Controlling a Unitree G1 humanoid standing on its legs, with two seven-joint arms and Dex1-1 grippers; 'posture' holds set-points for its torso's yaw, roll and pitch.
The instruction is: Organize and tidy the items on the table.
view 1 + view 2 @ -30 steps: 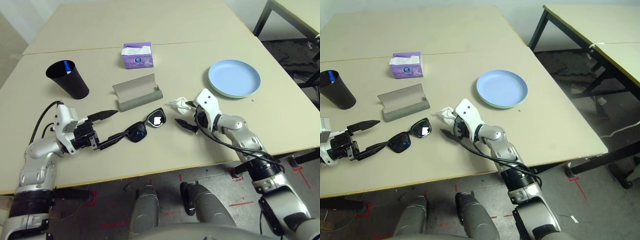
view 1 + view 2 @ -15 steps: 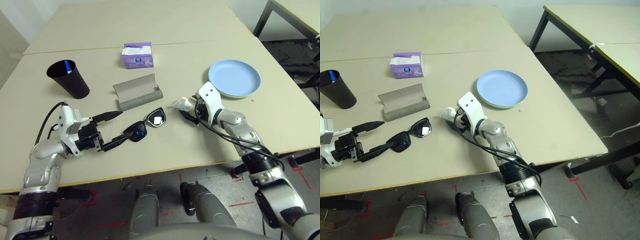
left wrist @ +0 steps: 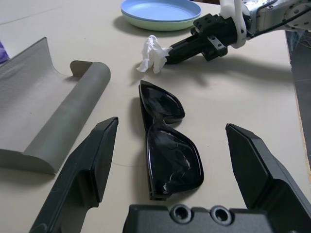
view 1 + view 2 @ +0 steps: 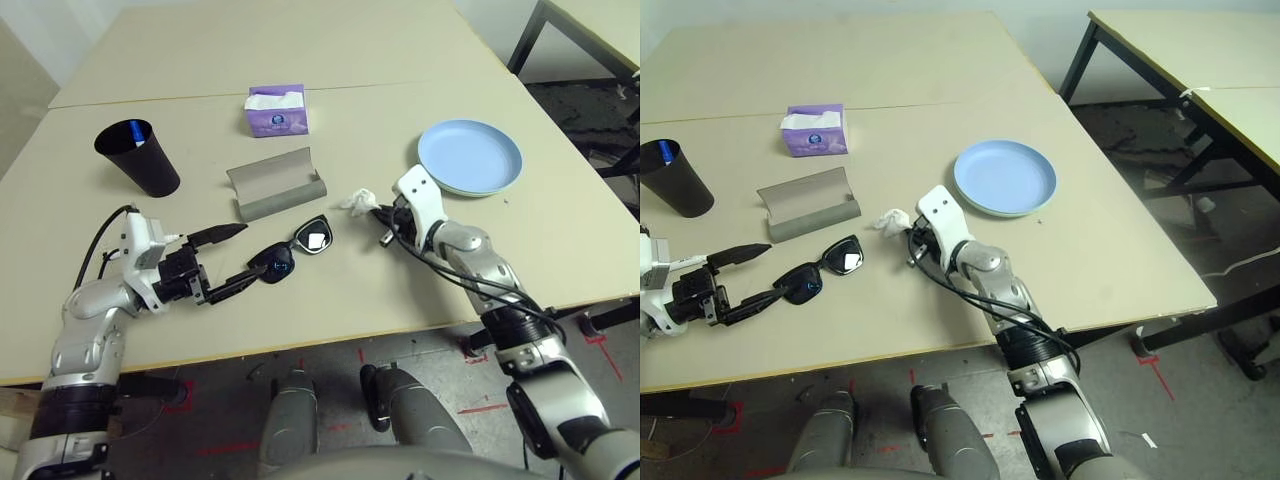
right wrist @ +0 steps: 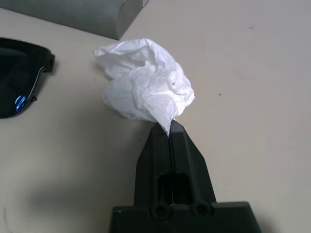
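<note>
My right jaws are pinched shut on a corner of the crumpled tissue, right of centre on the bench, probably to clear it as rubbish. My left jaws gape wide around the near end of the black sunglasses, lined up to grip them for the open grey case just beyond. The bench is pale beige and smooth; a second table stands far right

On the worktop: a cup far left, a tissue box behind the open glasses case, sunglasses just in front of it, a crumpled tissue to their right — stacked plates farther right.
</note>
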